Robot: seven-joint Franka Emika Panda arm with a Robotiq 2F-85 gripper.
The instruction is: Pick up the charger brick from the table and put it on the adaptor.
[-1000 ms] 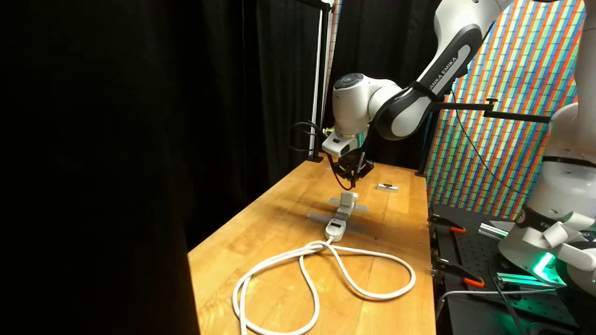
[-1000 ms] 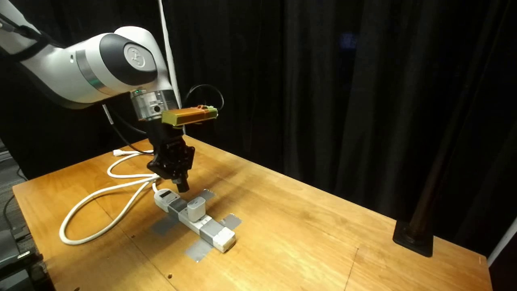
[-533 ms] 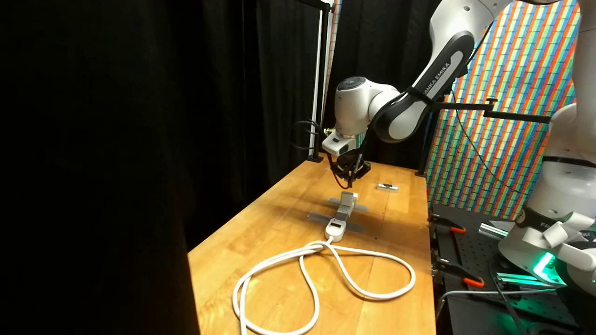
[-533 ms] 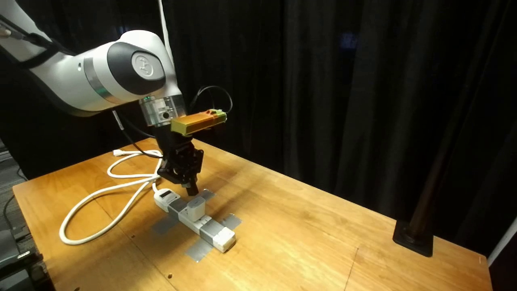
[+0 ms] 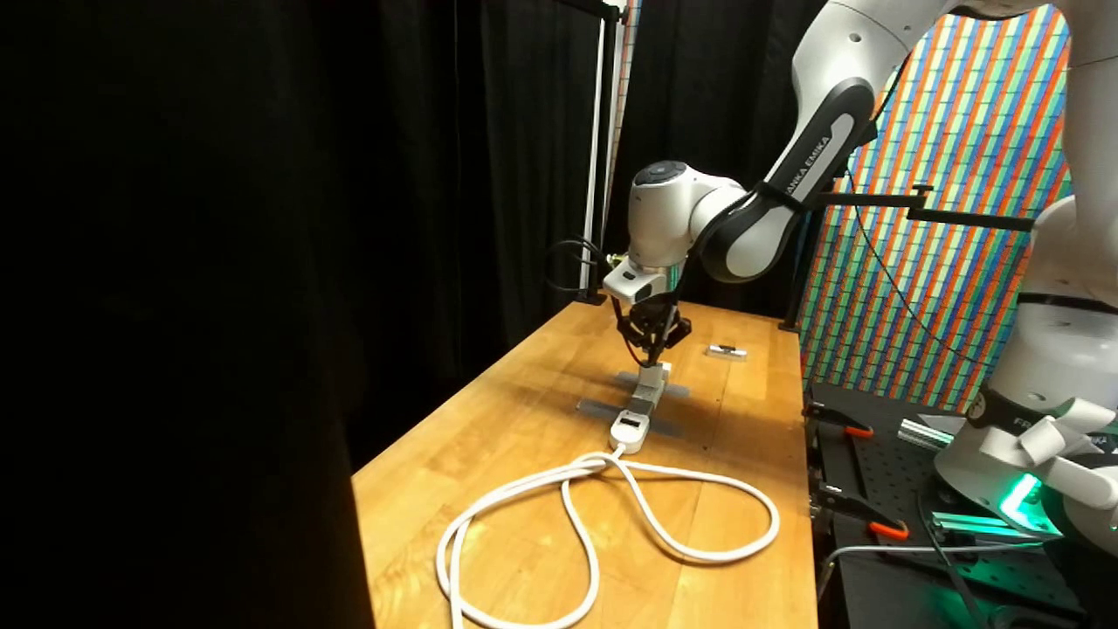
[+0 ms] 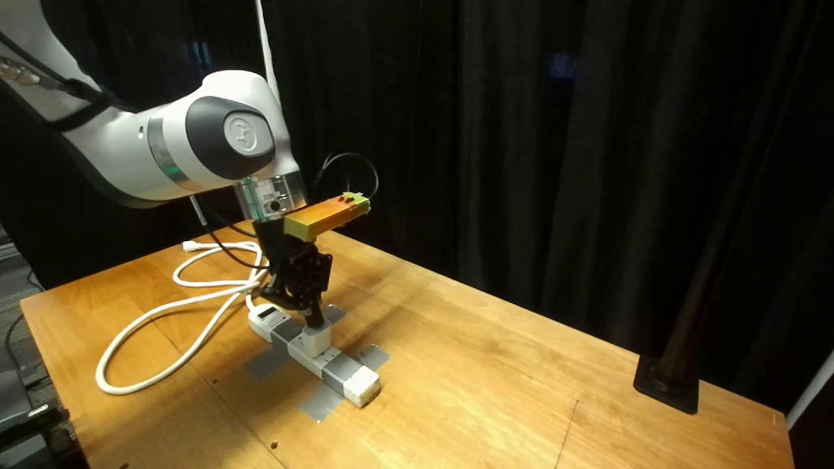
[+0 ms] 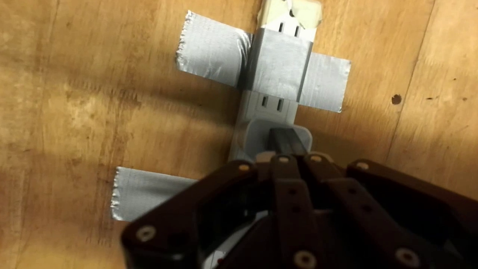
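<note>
The charger brick (image 6: 316, 342) is a small white block standing upright on top of the adaptor (image 6: 268, 320), part way along it. The adaptor is a long white strip with socket slots, also in the wrist view (image 7: 270, 106). My gripper (image 6: 315, 322) is shut, fingertips together with nothing between them. In the wrist view its tips (image 7: 283, 136) are over the top face of the brick (image 7: 257, 135) and appear to touch it. In an exterior view the brick (image 5: 652, 376) is right below the fingers (image 5: 652, 356). The brick's underside is hidden, so how deep it sits cannot be told.
Grey tape (image 7: 213, 48) holds the adaptor to the wooden table (image 6: 469, 391). A thick white looped cable (image 5: 524, 479) runs from the adaptor's end. A small dark-and-pale flat item (image 5: 727, 352) lies farther off. A black stand base (image 6: 666, 385) is at the table edge.
My shut gripper has moved across above the adaptor and come down onto the top of the charger brick. The brick and the adaptor show no clear movement.
</note>
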